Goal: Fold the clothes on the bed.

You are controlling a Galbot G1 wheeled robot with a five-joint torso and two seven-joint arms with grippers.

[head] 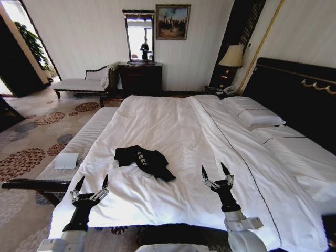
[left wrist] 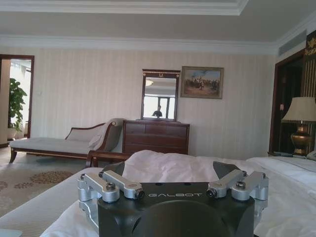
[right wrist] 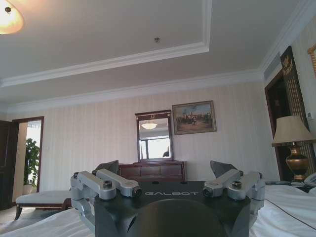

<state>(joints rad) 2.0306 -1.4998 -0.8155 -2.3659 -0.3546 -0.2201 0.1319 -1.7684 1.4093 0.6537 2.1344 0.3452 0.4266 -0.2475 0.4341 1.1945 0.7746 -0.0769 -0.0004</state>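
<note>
A crumpled black T-shirt with white lettering lies on the white bed, near its left side. My left gripper is open, raised over the near left corner of the mattress, short of the shirt. My right gripper is open too, to the right of the shirt and a little nearer to me. Neither touches the cloth. In the left wrist view the left gripper points over the bed toward the far wall. In the right wrist view the right gripper points slightly upward.
A pale upholstered bench runs along the bed's left side, with a white folded item on it. Pillows and a dark headboard are on the right. A dresser with a mirror, a chaise and a lamp stand by the far wall.
</note>
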